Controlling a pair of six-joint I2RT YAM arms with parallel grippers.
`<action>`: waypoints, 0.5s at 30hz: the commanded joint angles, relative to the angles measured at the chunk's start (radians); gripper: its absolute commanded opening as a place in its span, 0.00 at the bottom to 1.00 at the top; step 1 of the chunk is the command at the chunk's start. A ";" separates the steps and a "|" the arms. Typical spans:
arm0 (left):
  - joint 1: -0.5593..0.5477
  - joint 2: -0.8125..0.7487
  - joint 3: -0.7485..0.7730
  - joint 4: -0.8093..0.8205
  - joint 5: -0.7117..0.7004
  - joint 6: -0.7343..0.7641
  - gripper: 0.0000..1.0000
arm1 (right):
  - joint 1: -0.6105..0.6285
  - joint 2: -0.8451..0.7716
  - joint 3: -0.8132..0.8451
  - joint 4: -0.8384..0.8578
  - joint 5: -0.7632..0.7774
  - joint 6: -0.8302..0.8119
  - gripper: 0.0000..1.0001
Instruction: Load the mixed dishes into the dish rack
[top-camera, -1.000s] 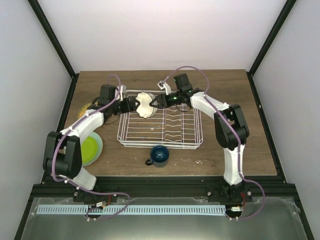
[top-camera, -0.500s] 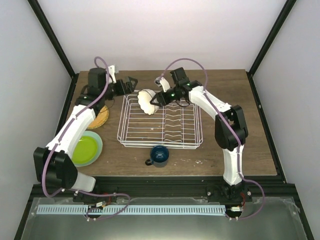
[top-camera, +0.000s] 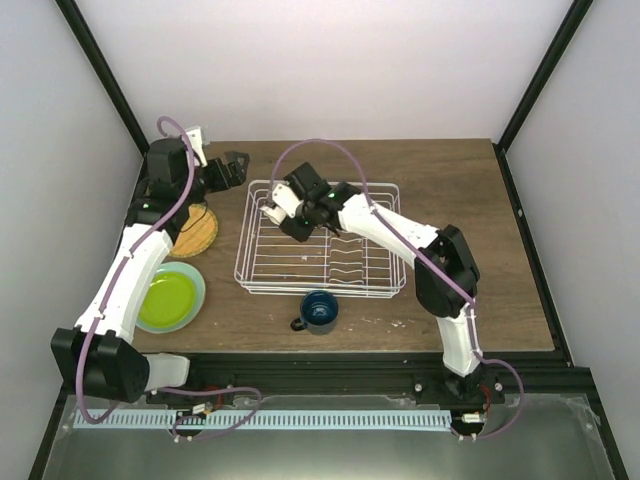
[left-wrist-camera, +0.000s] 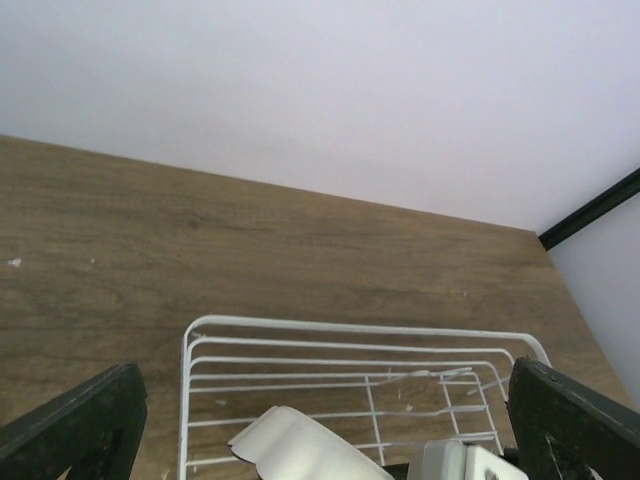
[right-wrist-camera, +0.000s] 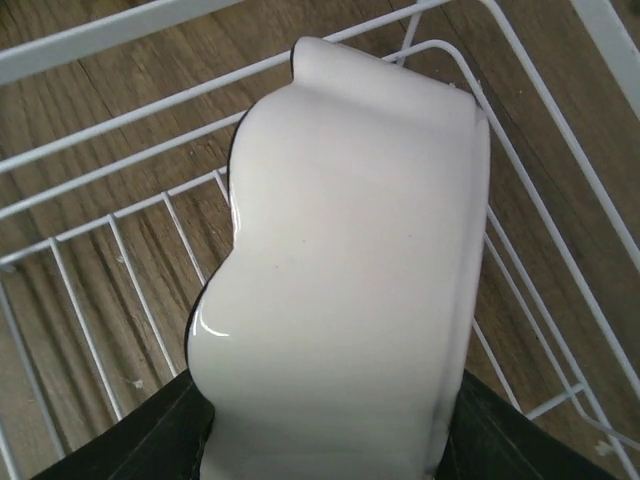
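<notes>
Top external view, entry.

- **Right gripper (top-camera: 284, 217):** pinched the cream scalloped-rim bowl (right-wrist-camera: 340, 260) by its rim. The bowl was on edge, low over the far-left corner of the dish rack (top-camera: 320, 291), which stood mid-table. Whether the bowl touched the wires could not be told.
- **Left gripper (top-camera: 237, 166):** fingers spread, holding nothing, near the far-left corner of the tabletop.
- **Dark blue mug (top-camera: 319, 311):** stood on the table just beside the rack's near rail, toward the near edge.
- **Pale mint-green plate (top-camera: 200, 290):** lay by the left edge, carrying the lime-green dish (top-camera: 165, 300). The flat golden-tan plate (top-camera: 198, 232) lay behind it.
- **Handling note:** the bowl probably wanted lowering on edge, clear of the corner rail, until the wires bore it. Only then should the fingers part.
- **Change from half a second earlier:** the bowl had been carried from the rack's far rail leftward and down. The right arm had folded left, and the left arm had drawn farther back toward the far-left corner.
</notes>
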 joint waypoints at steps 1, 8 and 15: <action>0.007 -0.040 -0.044 -0.015 0.008 0.004 1.00 | 0.062 -0.073 0.032 0.075 0.259 -0.084 0.19; 0.015 -0.091 -0.095 -0.010 0.012 0.008 1.00 | 0.136 -0.065 0.030 0.089 0.501 -0.140 0.15; 0.023 -0.133 -0.148 0.003 0.022 0.006 1.00 | 0.156 -0.001 0.026 0.092 0.693 -0.189 0.16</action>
